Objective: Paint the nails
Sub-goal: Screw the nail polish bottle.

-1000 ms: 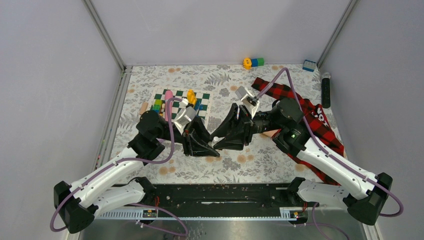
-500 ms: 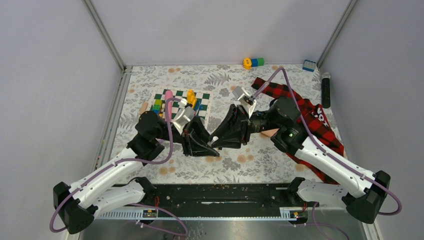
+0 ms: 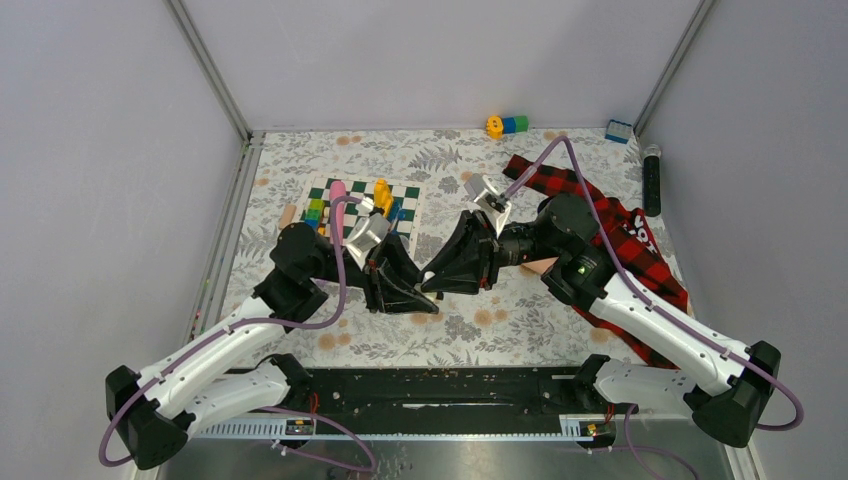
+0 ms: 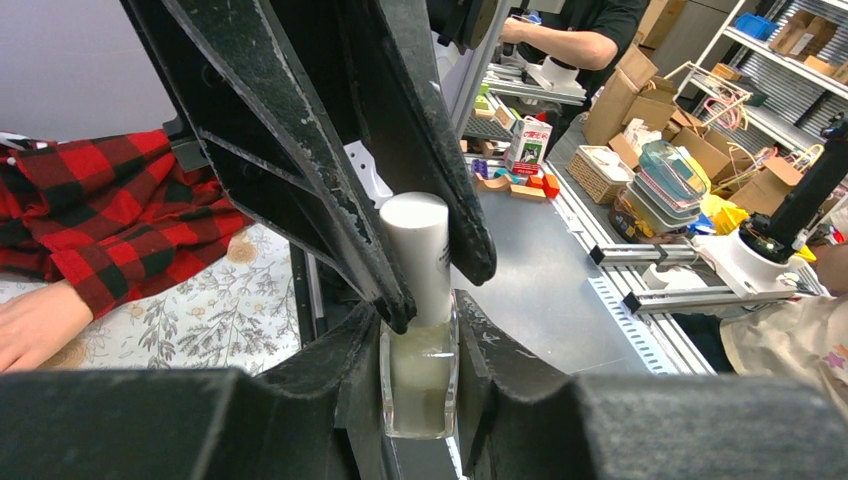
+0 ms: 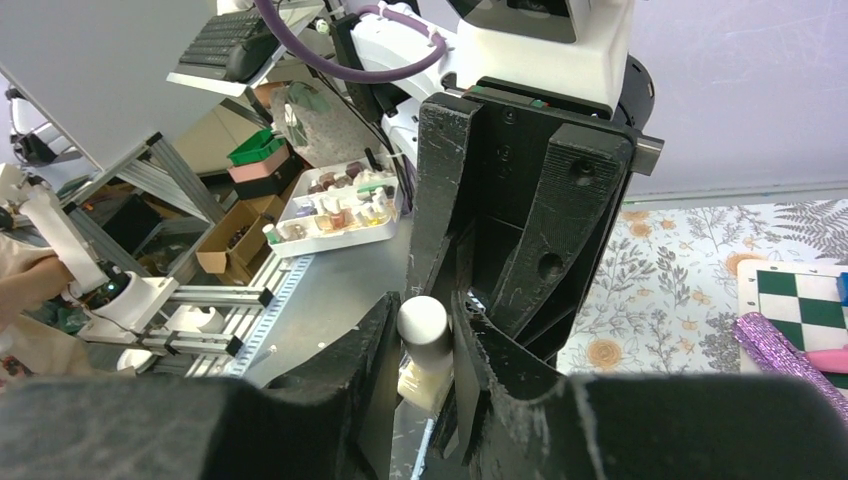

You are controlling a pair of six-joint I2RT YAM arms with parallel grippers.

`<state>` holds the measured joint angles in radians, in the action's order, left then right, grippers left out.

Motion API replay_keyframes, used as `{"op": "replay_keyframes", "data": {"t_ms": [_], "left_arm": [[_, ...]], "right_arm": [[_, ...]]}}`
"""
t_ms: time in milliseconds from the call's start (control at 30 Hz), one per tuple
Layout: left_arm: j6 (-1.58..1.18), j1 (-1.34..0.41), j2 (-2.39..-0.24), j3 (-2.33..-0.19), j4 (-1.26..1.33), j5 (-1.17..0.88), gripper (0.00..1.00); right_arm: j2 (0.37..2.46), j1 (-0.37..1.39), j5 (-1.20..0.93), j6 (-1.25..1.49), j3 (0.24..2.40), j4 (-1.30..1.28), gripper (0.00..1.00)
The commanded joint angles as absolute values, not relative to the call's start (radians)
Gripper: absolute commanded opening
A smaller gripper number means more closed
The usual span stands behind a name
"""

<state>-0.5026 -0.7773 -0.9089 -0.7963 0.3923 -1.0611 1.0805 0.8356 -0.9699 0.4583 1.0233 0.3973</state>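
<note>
My left gripper (image 4: 420, 318) is shut on a small clear nail polish bottle (image 4: 420, 372) holding pale liquid, upright above the table's middle (image 3: 428, 279). My right gripper (image 5: 425, 318) is shut on the bottle's white cap (image 5: 423, 325), which also shows in the left wrist view (image 4: 418, 240). The two grippers meet tip to tip in the top view. The dummy hand (image 4: 30, 325) is pale, with a red-and-black plaid sleeve (image 3: 620, 235), and lies under my right arm. Its nails are hidden.
A green-and-white checkerboard (image 3: 405, 205) with small coloured toys lies behind the left gripper. A yellow, blue and green toy (image 3: 507, 124) and a blue block (image 3: 619, 130) sit at the back edge. A black cylinder (image 3: 652, 180) lies at the right wall.
My right gripper has shifted a little left and away, and closed on the cap. My left arm has barely moved.
</note>
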Motion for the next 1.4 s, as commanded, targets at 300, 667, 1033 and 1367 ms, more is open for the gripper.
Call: {"op": "replay_keyframes", "data": {"t_ms": [300, 667, 1033, 1367], "left_arm": [[-0.459, -0.699, -0.851, -0.792, 0.415, -0.877, 0.00], [-0.326, -0.655, -0.813, -0.792, 0.237, -0.616, 0.00], [-0.243, -0.646, -0.775, -0.752, 0.126, -0.203, 0.00], [-0.231, -0.644, -0.775, -0.748, 0.036, 0.099, 0.00]], "right_arm": [[1.090, 0.884, -0.905, 0.329, 1.051, 0.173, 0.00], [1.248, 0.941, -0.823, 0.393, 1.114, 0.066, 0.00], [1.448, 1.005, -0.721, 0.504, 1.218, -0.049, 0.00], [1.561, 1.058, -0.493, 0.545, 1.321, -0.220, 0.00]]}}
